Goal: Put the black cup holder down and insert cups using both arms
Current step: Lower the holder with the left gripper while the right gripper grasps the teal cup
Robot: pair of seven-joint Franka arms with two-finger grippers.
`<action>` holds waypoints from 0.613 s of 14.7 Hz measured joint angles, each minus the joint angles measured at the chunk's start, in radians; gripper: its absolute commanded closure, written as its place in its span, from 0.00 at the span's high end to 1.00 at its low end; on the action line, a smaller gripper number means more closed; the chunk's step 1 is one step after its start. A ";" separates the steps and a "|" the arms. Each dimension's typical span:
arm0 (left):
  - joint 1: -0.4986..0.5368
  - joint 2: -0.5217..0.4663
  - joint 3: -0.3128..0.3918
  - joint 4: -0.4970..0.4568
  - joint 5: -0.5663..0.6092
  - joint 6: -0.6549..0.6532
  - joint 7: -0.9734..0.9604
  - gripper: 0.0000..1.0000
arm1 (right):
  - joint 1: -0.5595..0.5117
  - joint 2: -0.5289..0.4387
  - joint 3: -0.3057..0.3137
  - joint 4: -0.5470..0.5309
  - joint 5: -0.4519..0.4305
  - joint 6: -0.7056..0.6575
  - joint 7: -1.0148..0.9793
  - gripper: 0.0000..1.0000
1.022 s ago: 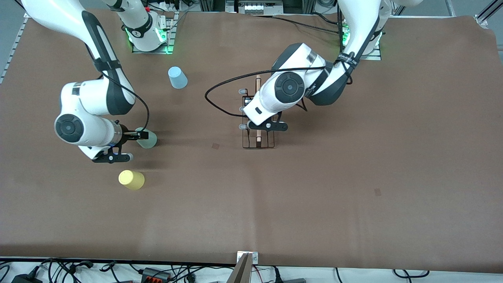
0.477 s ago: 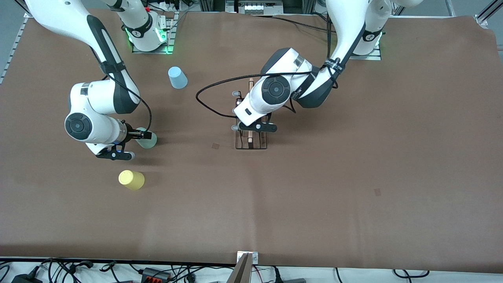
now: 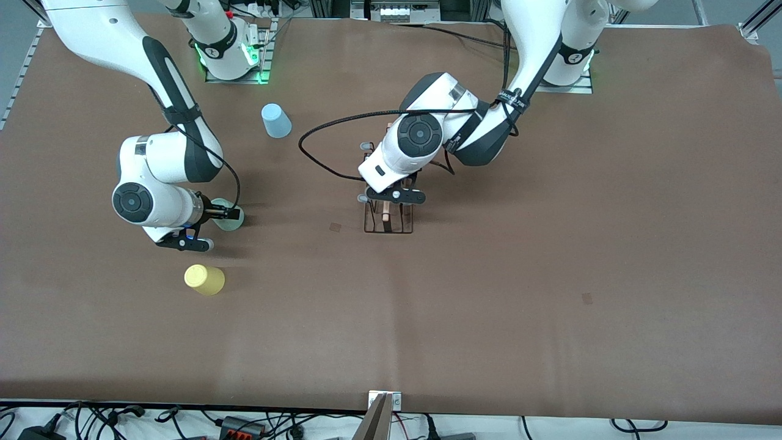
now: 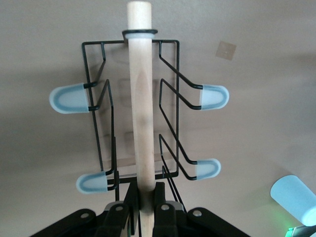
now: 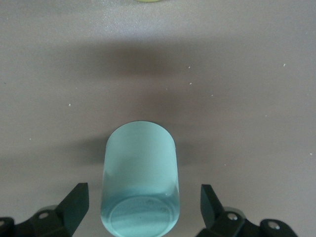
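Observation:
The black cup holder (image 3: 389,223) is near the table's middle, its wire frame (image 4: 98,123) and pale-tipped pegs (image 4: 69,98) clear in the left wrist view. My left gripper (image 3: 388,206) is over it, shut on the wooden rod handle (image 4: 140,108); it also shows in the left wrist view (image 4: 145,195). The mint green cup (image 3: 236,220) lies between the open fingers of my right gripper (image 3: 228,214), its base toward the wrist camera (image 5: 140,177). The right gripper (image 5: 143,205) has gaps on both sides of the cup. The yellow cup (image 3: 204,279) and light blue cup (image 3: 276,120) stand apart.
The light blue cup also shows in the left wrist view (image 4: 295,198). A sliver of the yellow cup (image 5: 148,1) shows in the right wrist view. Brown mat (image 3: 550,275) covers the table; cables lie along the edge nearest the front camera.
My left gripper has carried the cup holder a little toward the right arm's end of the table. My right gripper has slid farther around the mint green cup.

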 measured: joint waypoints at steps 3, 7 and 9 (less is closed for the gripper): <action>0.008 0.000 0.007 0.009 -0.012 0.000 -0.106 0.70 | 0.000 0.000 0.000 -0.001 0.000 -0.001 0.001 1.00; 0.020 -0.001 0.012 0.023 -0.014 -0.013 -0.197 0.77 | 0.000 0.000 0.000 -0.004 0.000 -0.004 0.001 1.00; 0.049 -0.008 0.013 0.034 -0.014 -0.063 -0.199 0.80 | 0.000 0.000 0.000 -0.007 0.000 -0.010 0.001 1.00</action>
